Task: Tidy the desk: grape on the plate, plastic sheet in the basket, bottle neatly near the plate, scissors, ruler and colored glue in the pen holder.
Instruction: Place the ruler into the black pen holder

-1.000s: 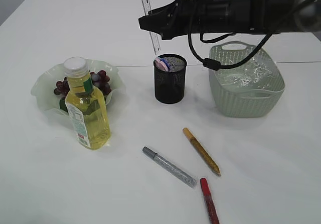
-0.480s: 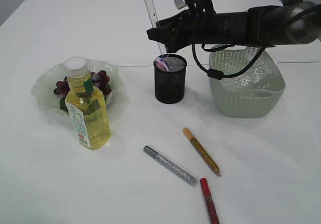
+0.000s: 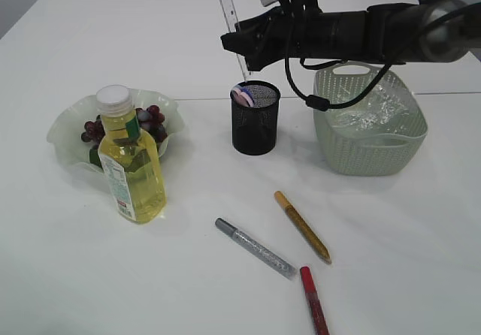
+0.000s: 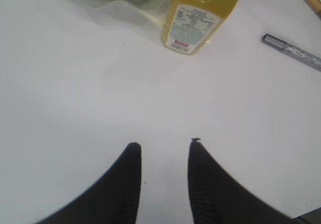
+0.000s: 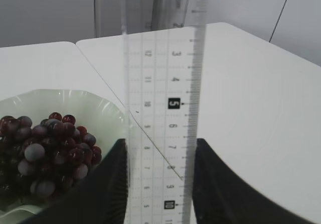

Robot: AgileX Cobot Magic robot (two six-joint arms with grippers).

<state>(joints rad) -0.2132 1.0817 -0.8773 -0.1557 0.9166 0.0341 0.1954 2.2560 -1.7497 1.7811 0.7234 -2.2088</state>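
A clear ruler (image 5: 163,108) is held upright between the fingers of the right gripper (image 5: 159,156), above the black mesh pen holder (image 3: 255,117), in which pink scissor handles (image 3: 242,95) are seen. Just right of the holder a green basket (image 3: 368,151) is placed, with the plastic sheet (image 3: 376,113) inside. Three glue pens, gold (image 3: 301,225), silver (image 3: 254,248) and red (image 3: 313,299), are laid on the table (image 3: 391,230). The left gripper (image 4: 164,151) is held partly open, empty, over bare table near the bottle (image 4: 200,13). Grapes (image 3: 143,121) are piled on the plate (image 3: 68,128) behind it.
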